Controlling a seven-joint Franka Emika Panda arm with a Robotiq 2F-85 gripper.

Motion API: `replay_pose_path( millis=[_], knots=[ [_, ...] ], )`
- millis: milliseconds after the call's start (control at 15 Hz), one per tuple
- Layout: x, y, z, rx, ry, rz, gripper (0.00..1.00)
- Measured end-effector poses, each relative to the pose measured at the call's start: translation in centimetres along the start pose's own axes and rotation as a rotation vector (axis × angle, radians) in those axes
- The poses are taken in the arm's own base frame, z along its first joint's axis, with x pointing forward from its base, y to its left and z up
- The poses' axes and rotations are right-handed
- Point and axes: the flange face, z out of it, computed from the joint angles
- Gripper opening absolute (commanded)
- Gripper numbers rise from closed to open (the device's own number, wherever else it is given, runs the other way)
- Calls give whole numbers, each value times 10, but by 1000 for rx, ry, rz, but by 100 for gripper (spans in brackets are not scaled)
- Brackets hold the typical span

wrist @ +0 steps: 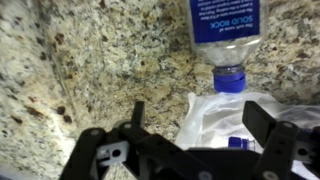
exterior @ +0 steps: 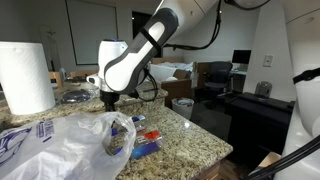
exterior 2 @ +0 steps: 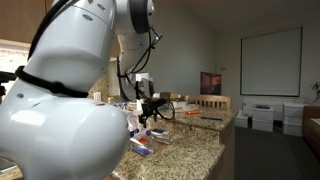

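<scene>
My gripper (wrist: 198,110) stands open above a speckled granite counter (wrist: 90,60), its two black fingers pointing down. Between the fingers lies a crumpled clear-white plastic bag (wrist: 215,125), with a small blue cap (wrist: 238,143) showing at its lower edge. Just beyond the bag a clear bottle (wrist: 225,25) lies on its side, with a blue label and its blue cap (wrist: 230,80) pointing toward the bag. In both exterior views the gripper (exterior: 108,99) (exterior 2: 148,112) hangs a little above the counter, at the far edge of the plastic bag (exterior: 70,140). Nothing is held.
A tall paper towel roll (exterior: 27,78) stands beside the arm. Blue packets (exterior: 148,143) lie near the bag, close to the counter's edge (exterior: 205,140). Desks, chairs and a monitor (exterior: 240,60) fill the room behind. The robot's white body (exterior 2: 60,120) blocks much of an exterior view.
</scene>
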Motion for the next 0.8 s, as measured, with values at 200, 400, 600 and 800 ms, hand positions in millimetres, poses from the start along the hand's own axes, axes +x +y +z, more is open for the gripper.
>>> replay_pose_path(
  millis=[200, 400, 600, 800],
  knots=[
    [1, -2, 18, 77, 62, -107, 100],
    [-1, -1, 25, 161, 108, -175, 100],
    [-12, 3, 22, 239, 90, -192, 100],
    [-22, 8, 4, 267, 42, -189, 100]
  ],
)
